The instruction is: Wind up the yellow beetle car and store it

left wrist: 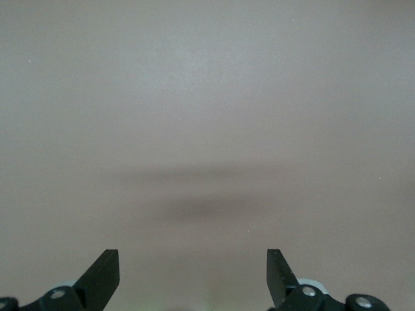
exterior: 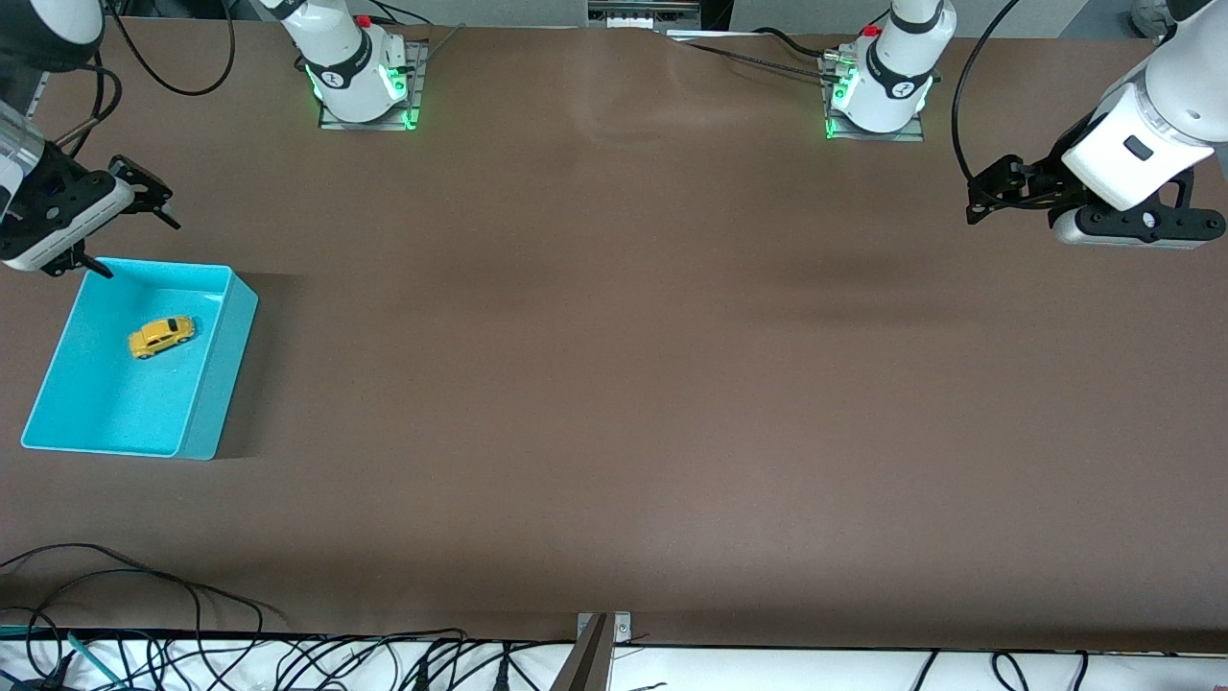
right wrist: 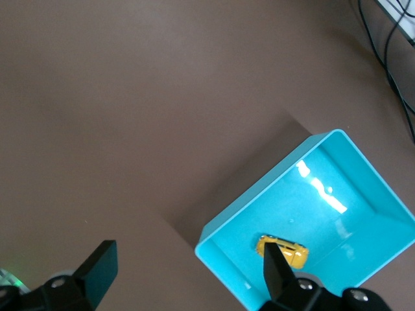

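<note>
- Yellow beetle car (exterior: 161, 336): you'll find it at mid-left of the front frame, on its wheels on the floor of the turquoise bin (exterior: 215, 384), in the bin's upper half. Nothing touches it. In the right wrist view the car (right wrist: 285, 250) shows at lower right, partly covered by one finger.
- Turquoise bin: open-topped, rectangular, on the brown table (exterior: 614, 384) at the right arm's end; only the car inside.
- Right gripper (exterior: 134, 230): upper left of the front frame, up in the air over the bin's top edge. Fingers spread, holding nothing; same in its wrist view (right wrist: 188, 272).
- Left gripper (exterior: 993, 197): upper right of the front frame, over bare table. Arm waits. Fingers spread wide, empty; see wrist view (left wrist: 193, 272).
</note>
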`<state>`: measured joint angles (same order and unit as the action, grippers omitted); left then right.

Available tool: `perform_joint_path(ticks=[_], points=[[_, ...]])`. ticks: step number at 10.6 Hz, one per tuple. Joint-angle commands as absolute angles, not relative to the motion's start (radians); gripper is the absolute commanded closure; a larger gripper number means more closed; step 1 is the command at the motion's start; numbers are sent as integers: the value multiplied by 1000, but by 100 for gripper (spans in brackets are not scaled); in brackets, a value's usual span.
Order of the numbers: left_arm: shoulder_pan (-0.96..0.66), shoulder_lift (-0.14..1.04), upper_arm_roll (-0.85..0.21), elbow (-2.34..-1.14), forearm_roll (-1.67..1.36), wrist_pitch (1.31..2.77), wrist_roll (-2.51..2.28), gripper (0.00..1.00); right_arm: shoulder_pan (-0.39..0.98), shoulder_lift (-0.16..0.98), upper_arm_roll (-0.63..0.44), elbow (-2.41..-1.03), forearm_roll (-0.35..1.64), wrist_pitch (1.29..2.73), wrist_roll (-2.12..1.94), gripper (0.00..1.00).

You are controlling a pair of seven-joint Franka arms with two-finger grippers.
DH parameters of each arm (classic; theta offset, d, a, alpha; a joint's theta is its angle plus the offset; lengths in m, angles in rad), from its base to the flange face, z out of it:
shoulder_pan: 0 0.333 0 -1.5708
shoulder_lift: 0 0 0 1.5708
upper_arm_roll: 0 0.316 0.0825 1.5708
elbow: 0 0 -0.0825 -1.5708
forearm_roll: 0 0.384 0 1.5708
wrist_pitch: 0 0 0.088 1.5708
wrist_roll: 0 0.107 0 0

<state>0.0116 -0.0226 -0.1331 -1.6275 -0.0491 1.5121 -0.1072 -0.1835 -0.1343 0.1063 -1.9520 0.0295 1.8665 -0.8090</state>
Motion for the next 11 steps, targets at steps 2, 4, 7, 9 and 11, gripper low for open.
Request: perform_joint_path(ticks=[2,4,7,9,11], points=[[8,-14,-133,-1601,-34,1491,-115,0,-135,-166,109,-1961,50,1858,-492,0],[8,-14,-133,-1601,-37,1491,-115,0,-100,-166,109,-1947,52,1858,-344,0],[9,-14,-133,-1601,-38,1489,-115,0,-66,-189,109,-1942,52,1824,-191,0],[9,-14,-133,-1601,-38,1485,-115,0,-60,-212,109,-1941,52,1787,-170,0],[9,-14,-133,-1601,-40,1485,-115,0,-51,-218,109,-1910,52,1740,-138,0]])
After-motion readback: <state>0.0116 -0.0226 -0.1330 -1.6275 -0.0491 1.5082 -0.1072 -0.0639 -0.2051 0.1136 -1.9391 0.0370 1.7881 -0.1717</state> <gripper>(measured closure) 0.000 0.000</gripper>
